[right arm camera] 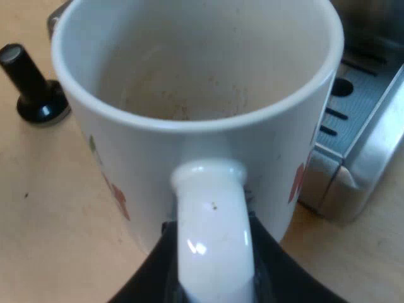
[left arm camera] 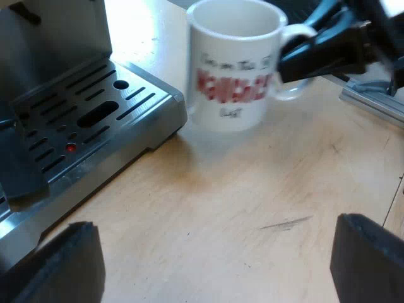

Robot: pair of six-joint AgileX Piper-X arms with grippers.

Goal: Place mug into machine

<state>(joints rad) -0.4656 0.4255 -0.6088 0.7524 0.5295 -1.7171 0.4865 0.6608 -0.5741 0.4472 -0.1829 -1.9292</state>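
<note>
Right pincer (right arm camera: 211,281) clenched on mug (left arm camera: 233,69) handle: mug upright, base free, just beside espresso machine drip tray (left arm camera: 88,120). Left pincer (left arm camera: 214,265) released over worktop (left arm camera: 252,202), apart from mug.

You have open room over the drip tray (left arm camera: 151,95); the mug (left arm camera: 233,69) crowds its corner. Tamper (right arm camera: 30,87) stands near the mug. Bare table (left arm camera: 252,208) lies beside the tray.

Left wrist cam sits low over table (left arm camera: 252,208), tilted down across it toward mug (left arm camera: 237,69) and espresso machine drip tray (left arm camera: 82,120), mid range; right wrist cam tight behind mug handle (right arm camera: 211,240), looking down into mug; both share mug, tray corner
</note>
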